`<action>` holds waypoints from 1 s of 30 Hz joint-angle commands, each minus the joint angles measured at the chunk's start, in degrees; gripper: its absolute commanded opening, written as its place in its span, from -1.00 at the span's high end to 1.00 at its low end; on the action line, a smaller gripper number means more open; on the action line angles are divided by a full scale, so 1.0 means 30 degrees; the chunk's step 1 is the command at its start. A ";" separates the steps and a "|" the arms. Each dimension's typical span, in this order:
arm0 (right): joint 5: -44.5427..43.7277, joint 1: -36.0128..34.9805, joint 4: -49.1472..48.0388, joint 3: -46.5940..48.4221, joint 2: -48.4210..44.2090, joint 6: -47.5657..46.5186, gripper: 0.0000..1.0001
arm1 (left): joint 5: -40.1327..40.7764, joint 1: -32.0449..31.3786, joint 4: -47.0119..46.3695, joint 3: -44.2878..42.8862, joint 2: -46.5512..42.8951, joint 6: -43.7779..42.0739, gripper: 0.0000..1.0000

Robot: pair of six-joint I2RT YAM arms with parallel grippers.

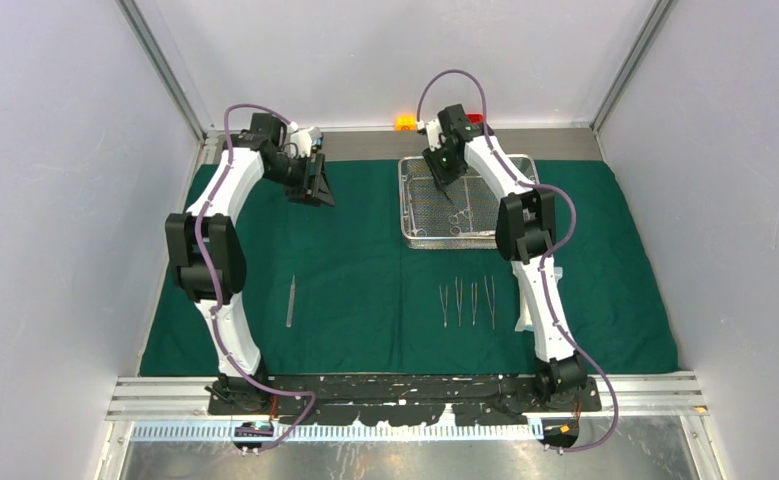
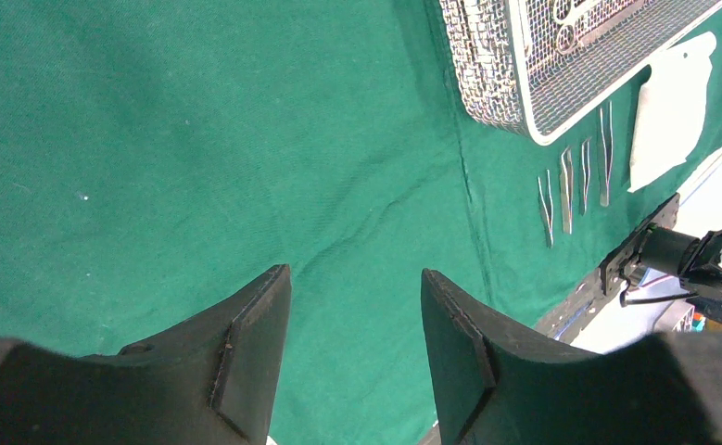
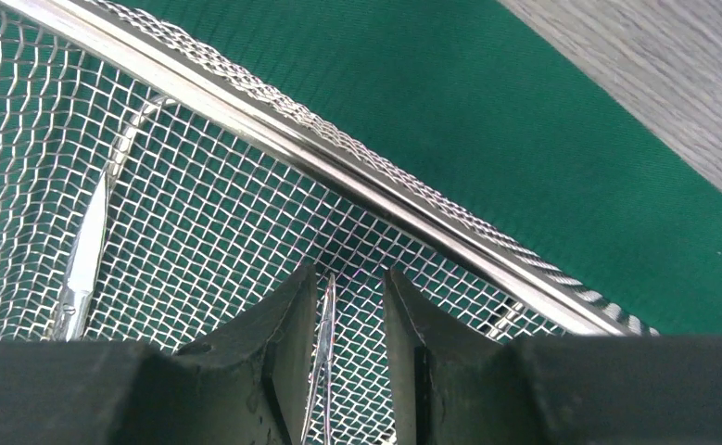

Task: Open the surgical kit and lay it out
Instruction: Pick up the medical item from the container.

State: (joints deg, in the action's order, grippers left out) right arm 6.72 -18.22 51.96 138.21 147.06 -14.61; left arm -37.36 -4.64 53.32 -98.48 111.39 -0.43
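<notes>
The dark green cloth [image 1: 365, 260] lies spread flat over the table. The silver wire-mesh tray [image 1: 412, 200] stands on it at the back right. My right gripper [image 3: 348, 273] is down inside the tray [image 3: 338, 171], jaws open. A slim steel instrument [image 3: 324, 324] lies on the mesh between its fingers, close to the left one. Another steel instrument [image 3: 83, 260] rests further left in the tray. Several instruments [image 1: 467, 300] lie in a row on the cloth in front of the tray, and a lone scalpel handle lies at the left. My left gripper [image 2: 354, 272] hangs open and empty over bare cloth at the back left.
Small orange [image 1: 405, 122] and red [image 1: 475, 118] blocks sit behind the tray at the back edge. The right arm's white link [image 1: 530, 295] runs just right of the laid-out row. Metal rails border the cloth at the front.
</notes>
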 commanded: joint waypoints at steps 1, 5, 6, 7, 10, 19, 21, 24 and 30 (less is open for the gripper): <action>0.0203 -0.0284 -0.0278 0.0596 0.0011 0.0165 0.24 | -0.0493 -0.0063 0.0039 -0.0309 -0.0123 -0.0096 -0.11; -0.0047 -0.0341 -0.0213 0.0286 0.0123 0.0035 0.28 | -0.0472 -0.0063 0.0068 -0.0258 -0.0133 -0.0114 -0.11; -0.0117 -0.0336 -0.0264 0.0038 0.0085 -0.0055 0.31 | -0.0477 -0.0063 0.0083 -0.0237 -0.0166 -0.0110 -0.11; -0.0188 -0.0321 -0.0270 -0.0141 0.0062 -0.0110 0.34 | -0.0467 -0.0063 0.0074 -0.0227 -0.0174 -0.0124 -0.11; -0.0240 -0.0315 -0.0254 -0.0654 -0.0085 -0.0266 0.48 | -0.0465 -0.0063 0.0070 -0.0193 -0.0175 -0.0151 -0.11; -0.0357 -0.0313 -0.0061 -0.1234 -0.0233 -0.0634 0.85 | -0.0487 -0.0063 0.0070 -0.0163 -0.0205 -0.0122 -0.11; -0.0365 -0.0304 -0.0061 -0.1147 -0.0313 -0.0617 0.92 | -0.0464 -0.0063 0.0068 -0.0178 -0.0213 -0.0123 -0.11; -0.0399 -0.0293 -0.0066 -0.0773 -0.0602 -0.0612 0.99 | -0.0396 -0.0078 0.0068 -0.0220 -0.0163 -0.0122 -0.11; -0.0561 -0.0268 -0.0064 0.0351 -0.1784 -0.0618 0.99 | -0.0271 -0.0063 0.0069 -0.0351 -0.0082 -0.0136 -0.11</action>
State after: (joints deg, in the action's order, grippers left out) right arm 6.76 -19.07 50.76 136.40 146.74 -15.62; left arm -37.34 -4.64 53.43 -98.48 111.42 -0.43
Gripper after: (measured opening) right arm 0.017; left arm 0.556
